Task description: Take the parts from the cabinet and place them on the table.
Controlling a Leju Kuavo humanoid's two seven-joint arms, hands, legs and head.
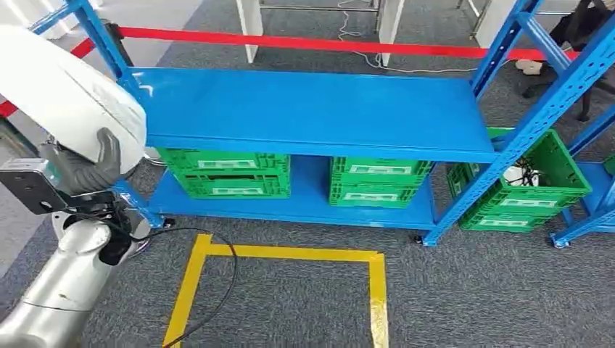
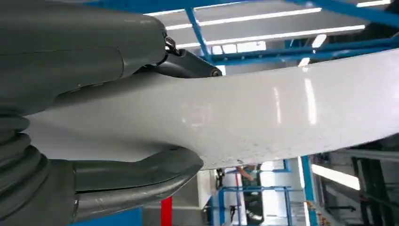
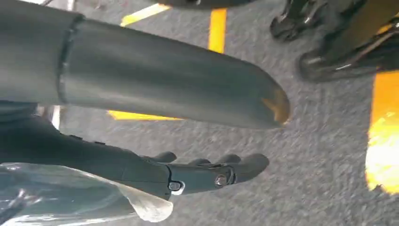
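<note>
White part (image 1: 65,90) gripped firmly by left hand (image 1: 91,165); right hand (image 3: 207,175) hangs empty, fingers apart. Keep it level, clear blue cabinet (image 1: 312,109) while carrying.

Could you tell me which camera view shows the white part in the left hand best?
The left wrist view: the white part spans the picture, gripped by the left hand. The head view shows one end of it, cut off at the edge. The right wrist view looks at the floor.

We see even, bright overhead light with soft glare on the blue shelf (image 1: 312,109). Ceiling strips streak reflections across the white part (image 2: 282,117), and the grey carpet (image 3: 324,155) is smeared by motion blur.
</note>
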